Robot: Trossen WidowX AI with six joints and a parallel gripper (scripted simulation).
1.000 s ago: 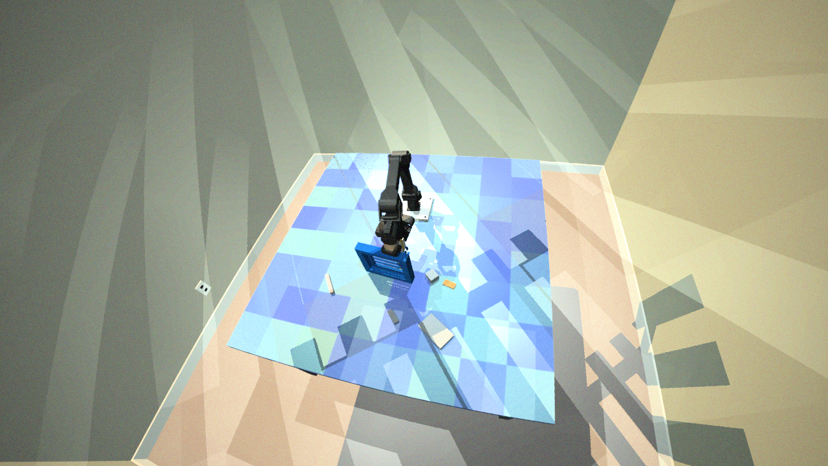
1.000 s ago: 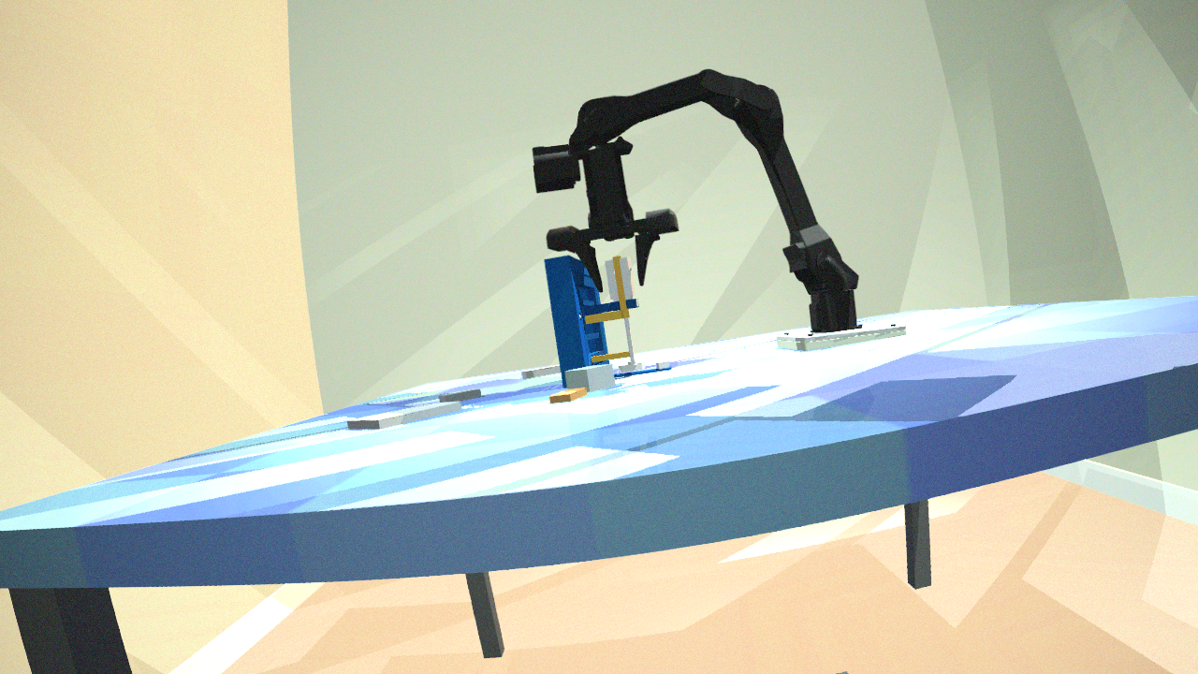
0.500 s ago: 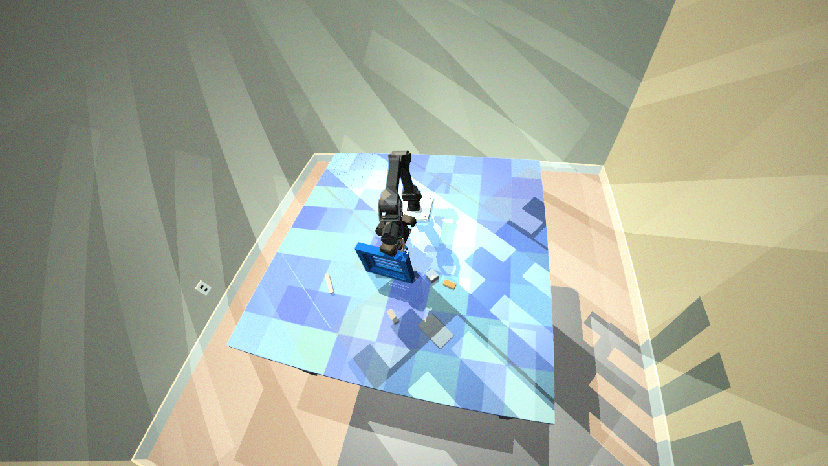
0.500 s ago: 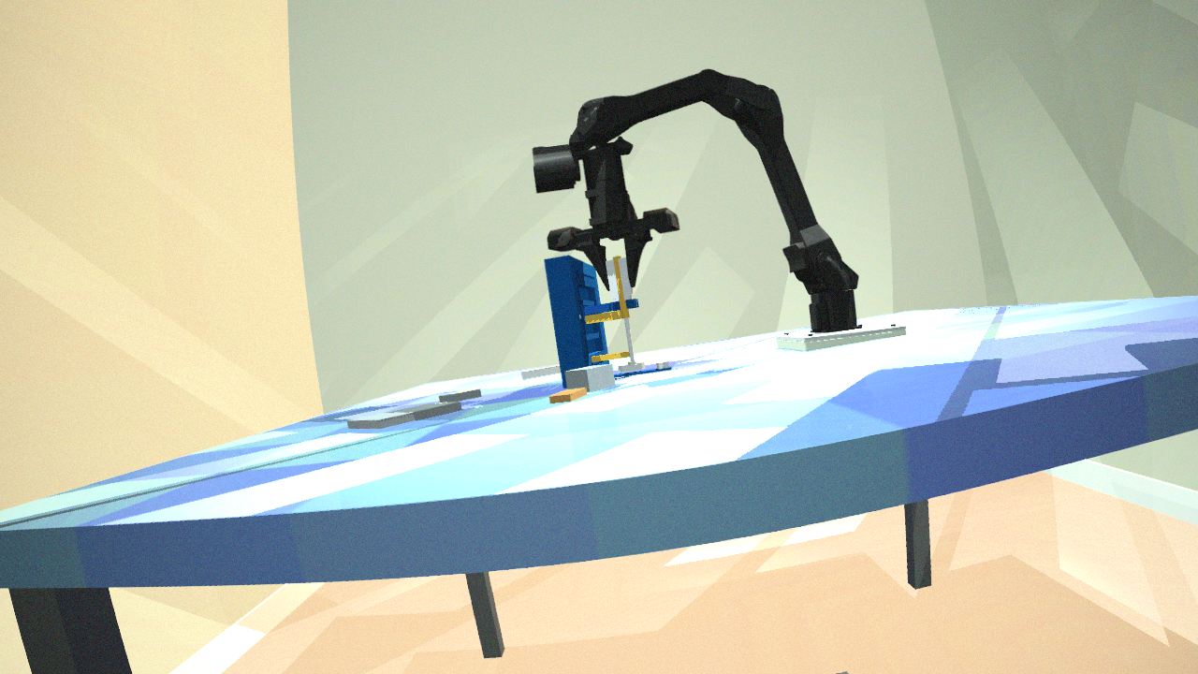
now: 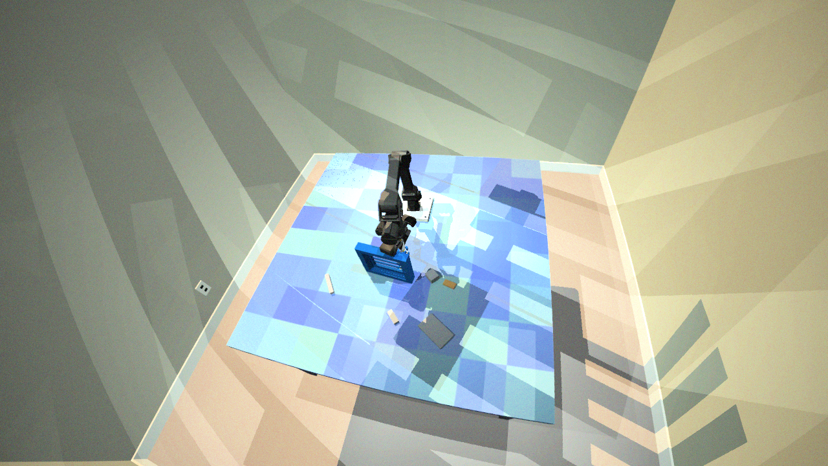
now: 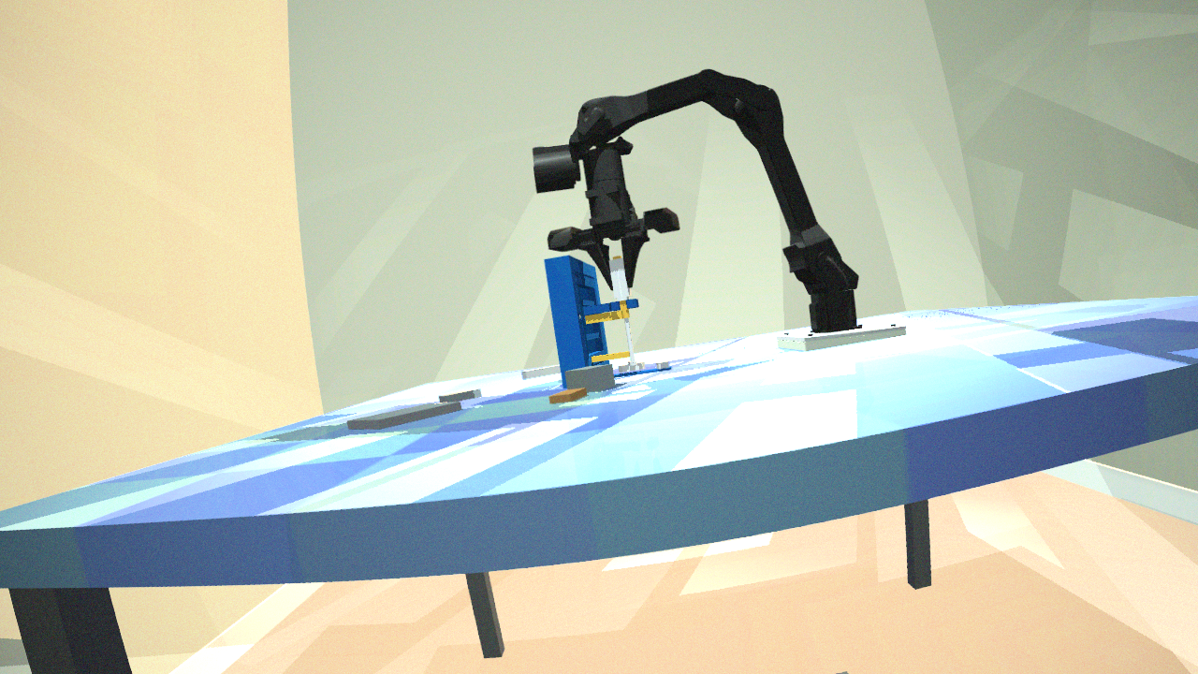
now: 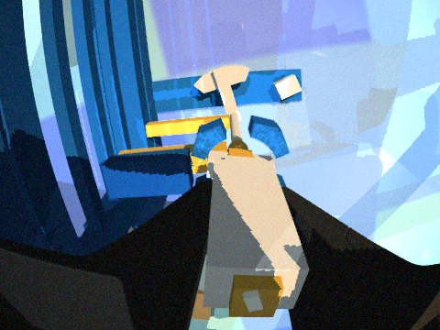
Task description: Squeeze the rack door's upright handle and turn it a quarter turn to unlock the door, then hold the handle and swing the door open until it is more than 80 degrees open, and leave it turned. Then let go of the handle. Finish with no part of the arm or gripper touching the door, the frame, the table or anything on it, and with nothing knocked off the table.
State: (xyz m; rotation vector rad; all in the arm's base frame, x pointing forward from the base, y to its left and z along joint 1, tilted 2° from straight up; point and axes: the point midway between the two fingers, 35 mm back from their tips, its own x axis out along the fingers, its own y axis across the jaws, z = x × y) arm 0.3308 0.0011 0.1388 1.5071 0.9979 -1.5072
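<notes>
The blue rack (image 5: 409, 269) (image 6: 562, 318) stands upright on the table, its slatted side (image 7: 124, 46) at the left of the wrist view. Yellow arms (image 6: 606, 315) (image 7: 183, 126) reach from it towards the pale grey upright handle (image 6: 618, 281) (image 7: 257, 206), which has a thin rod below it. My gripper (image 5: 402, 249) (image 6: 620, 286) (image 7: 242, 196) points down and is shut on the handle's upper part, one finger on each side. The fingers hide part of the handle. In the top view the arm mostly covers the handle. I see no clear gap between door and frame.
A grey block (image 5: 432, 275) (image 6: 590, 377) and an orange block (image 5: 449, 283) (image 6: 567, 395) lie beside the rack. A flat grey slab (image 5: 436, 331) (image 6: 404, 417), a long pale strip (image 5: 329, 283) and a short pale piece (image 5: 392, 316) lie beyond it.
</notes>
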